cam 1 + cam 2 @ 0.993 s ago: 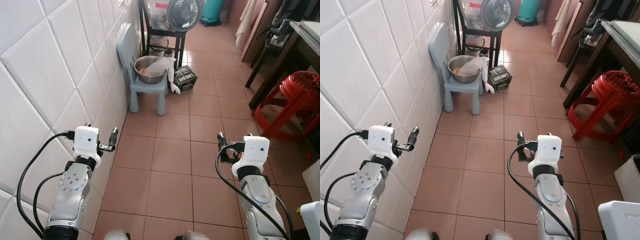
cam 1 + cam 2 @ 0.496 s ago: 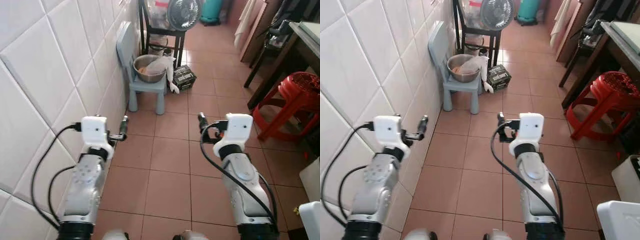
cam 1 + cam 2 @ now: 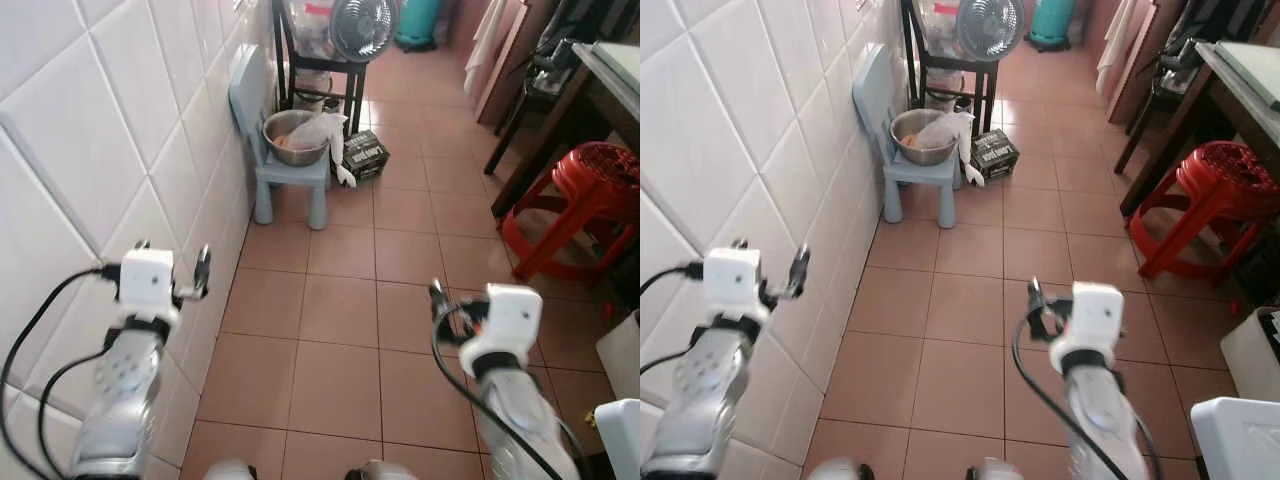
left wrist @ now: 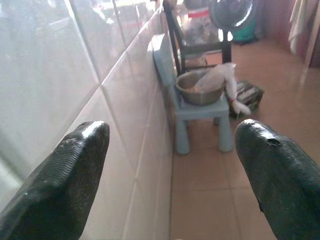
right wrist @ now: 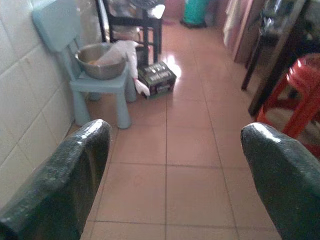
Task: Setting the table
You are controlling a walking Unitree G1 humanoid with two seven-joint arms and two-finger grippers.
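The robot stands in a narrow tiled passage with both arms raised in front of it and nothing in either one. The left pincer (image 3: 202,270) is close beside the white tiled wall (image 3: 90,150), its two fingers spread wide apart and empty, as the left wrist view makes plain. The right pincer (image 3: 437,297) hangs over the bare floor (image 3: 340,300), likewise released and holding nothing.

The likeliest thing for the table is the metal bowl (image 3: 293,137), which lies straight ahead and well apart from both pincers, further down the passage. It sits on the seat of a small blue chair (image 3: 290,175) pushed against the wall. The left arm is on the bowl's side, so I would judge it the nearer one, though neither can reach from here; the robot would have to walk forward first. The bowl's opening faces up, so a pincer could come down on its rim.

As for contents, something orange-brown lies in the bowl, and a white plastic bag (image 3: 322,130) rests across its rim and spills over the right edge. I cannot tell what the bag contains. A dark box (image 3: 365,155) stands on the floor just beside the chair.

The dark worktop (image 3: 610,85) is off to the right, with a red stool (image 3: 585,190) beside it.
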